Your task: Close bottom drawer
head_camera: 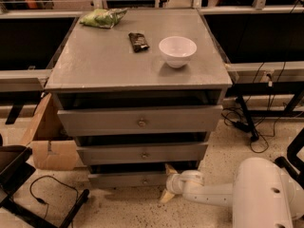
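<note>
A lab or workshop: speckled floor [118,213], trailing cables [260,127], a cardboard box [47,144] beside the grey drawer cabinet [102,61]. The gripper [165,183] sits low by the bottom drawer [126,179], jaws spread.

Gripper [167,182] at bottom drawer [124,179] front — floor [124,209] alongside free

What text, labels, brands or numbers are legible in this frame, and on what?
None can be read.
Green crinkled bag: print too blurred to read.
Dark snack wrapper: too blurred.
Brown cardboard box: no readable marking.
No text on the shallow grey bottom drawer or the gripper at its right end.
</note>
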`<state>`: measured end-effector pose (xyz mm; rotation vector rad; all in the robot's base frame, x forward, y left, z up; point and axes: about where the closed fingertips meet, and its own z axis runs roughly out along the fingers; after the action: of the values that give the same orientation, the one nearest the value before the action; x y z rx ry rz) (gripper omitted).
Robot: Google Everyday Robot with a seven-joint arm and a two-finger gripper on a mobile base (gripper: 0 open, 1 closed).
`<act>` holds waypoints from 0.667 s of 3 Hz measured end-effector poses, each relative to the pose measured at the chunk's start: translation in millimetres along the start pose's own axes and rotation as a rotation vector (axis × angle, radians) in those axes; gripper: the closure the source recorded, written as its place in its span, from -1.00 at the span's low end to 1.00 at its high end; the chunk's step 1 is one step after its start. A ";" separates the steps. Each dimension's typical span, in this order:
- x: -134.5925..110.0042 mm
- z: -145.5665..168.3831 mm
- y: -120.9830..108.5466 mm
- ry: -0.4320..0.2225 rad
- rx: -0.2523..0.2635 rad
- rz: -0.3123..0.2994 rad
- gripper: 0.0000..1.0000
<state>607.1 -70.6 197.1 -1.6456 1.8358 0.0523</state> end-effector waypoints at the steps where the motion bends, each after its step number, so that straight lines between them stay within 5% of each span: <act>1: 0.0 0.0 0.0 0.000 0.000 0.000 -0.94; 2: -0.1 0.0 0.1 0.000 0.000 0.000 -0.49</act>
<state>607.0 -70.5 197.1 -1.6456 1.8355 0.0525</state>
